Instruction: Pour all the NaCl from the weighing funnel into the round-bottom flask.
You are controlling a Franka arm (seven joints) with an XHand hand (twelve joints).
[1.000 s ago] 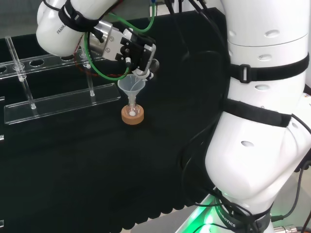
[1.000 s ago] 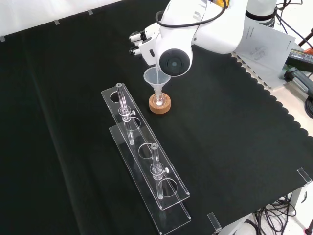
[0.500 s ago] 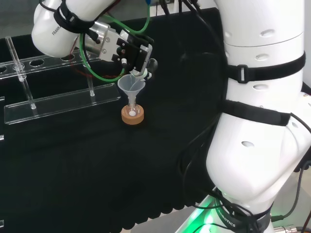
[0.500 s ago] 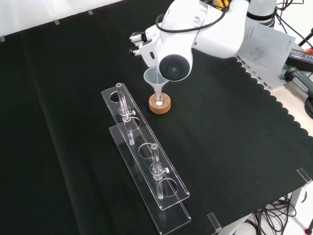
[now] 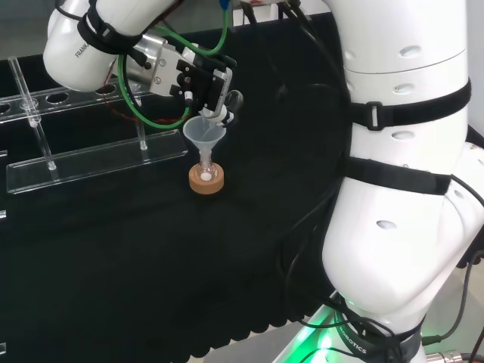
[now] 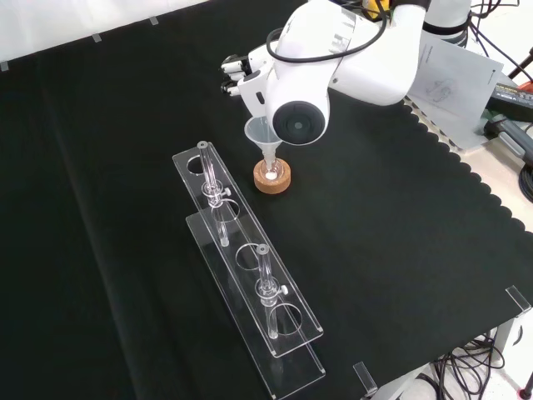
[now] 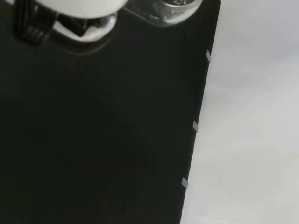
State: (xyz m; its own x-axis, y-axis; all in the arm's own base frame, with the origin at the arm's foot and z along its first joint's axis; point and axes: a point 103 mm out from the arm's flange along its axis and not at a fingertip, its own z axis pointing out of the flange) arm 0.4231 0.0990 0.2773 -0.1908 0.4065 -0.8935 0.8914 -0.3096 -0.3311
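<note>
My hand hangs just above a clear plastic funnel, with its fingers curled round a small clear weighing funnel. The weighing funnel is tilted, its low end over the plastic funnel's mouth. That plastic funnel stands in the neck of a small round-bottom flask, which rests on a cork ring. A little white powder lies in the flask. In the front view the hand shows behind a white arm link, above the plastic funnel and the cork ring. The wrist view has the weighing funnel close by the hand.
A long clear acrylic rack with upright glass tubes stands left of the flask in the head view, and in front of it in the front view. The arm's white links rise at the right. The cloth's scalloped edge runs at the front view's right.
In the head view the hand has shifted slightly left and up and turned, tipping the weighing funnel more steeply over the plastic funnel. Flask, cork ring and rack have not moved.
</note>
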